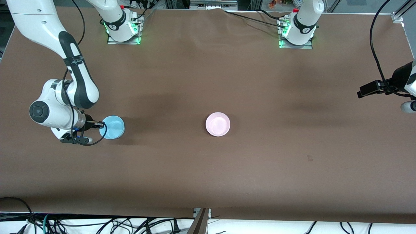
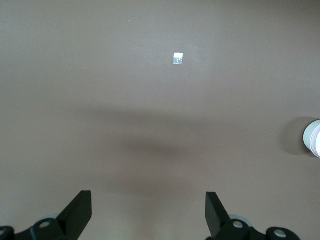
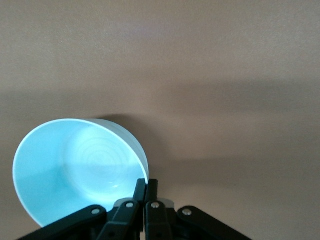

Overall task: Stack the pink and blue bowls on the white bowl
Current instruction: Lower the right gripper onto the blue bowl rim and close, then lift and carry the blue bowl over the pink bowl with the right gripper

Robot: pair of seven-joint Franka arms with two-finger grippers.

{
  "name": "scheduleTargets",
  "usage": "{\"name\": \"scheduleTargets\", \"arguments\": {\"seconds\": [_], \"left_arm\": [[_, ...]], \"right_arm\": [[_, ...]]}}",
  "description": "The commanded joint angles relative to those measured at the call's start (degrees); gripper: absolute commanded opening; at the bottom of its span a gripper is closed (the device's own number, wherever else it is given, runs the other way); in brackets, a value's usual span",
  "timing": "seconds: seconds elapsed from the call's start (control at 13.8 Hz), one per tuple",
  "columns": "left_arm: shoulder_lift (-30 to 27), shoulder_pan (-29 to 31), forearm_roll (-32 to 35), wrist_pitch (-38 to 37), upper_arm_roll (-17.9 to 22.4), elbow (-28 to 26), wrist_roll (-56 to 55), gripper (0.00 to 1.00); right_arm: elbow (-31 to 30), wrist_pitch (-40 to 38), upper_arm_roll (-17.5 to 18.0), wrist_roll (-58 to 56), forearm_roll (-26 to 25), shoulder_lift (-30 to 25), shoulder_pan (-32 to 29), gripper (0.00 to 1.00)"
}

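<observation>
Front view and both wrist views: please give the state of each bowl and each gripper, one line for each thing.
blue bowl: rim pinched by the right gripper, toward the right arm's end of the table.
pink bowl: upright on the table, free, near the middle; whether it sits in another bowl cannot be told.
right gripper: shut on the blue bowl's rim.
left gripper: open, empty, above bare table; this arm waits.

Glossy smooth plastic blue bowl (image 3: 75,170), pink bowl (image 1: 217,124), matt brown table (image 1: 208,169)

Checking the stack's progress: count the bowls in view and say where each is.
2. The blue bowl is at the right arm's end, its rim pinched by the right gripper. The pink bowl sits mid-table, possibly hiding the white one beneath it.
</observation>
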Motion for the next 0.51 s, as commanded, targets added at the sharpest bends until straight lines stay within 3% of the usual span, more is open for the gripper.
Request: {"name": "scheduleTargets", "arguments": {"seconds": [0.0,0.22,0.43], "left_arm": [[0.05,-0.29,0.71,-0.43,0.00,0.45,-0.55,1.00],[0.05,-0.29,0.71,-0.43,0.00,0.54,-0.55,1.00],[0.05,-0.29,0.71,-0.43,0.00,0.54,-0.55,1.00]], "right_arm": [[0.47,-0.56,0.04,0.06,0.53,-2.71,0.06,0.00],[7.05,-9.24,0.13,1.80,0.53,-3.59,1.02,0.00],[13.38,-15.32,0.04,11.70,0.18,-3.51,6.81,0.00]]}}
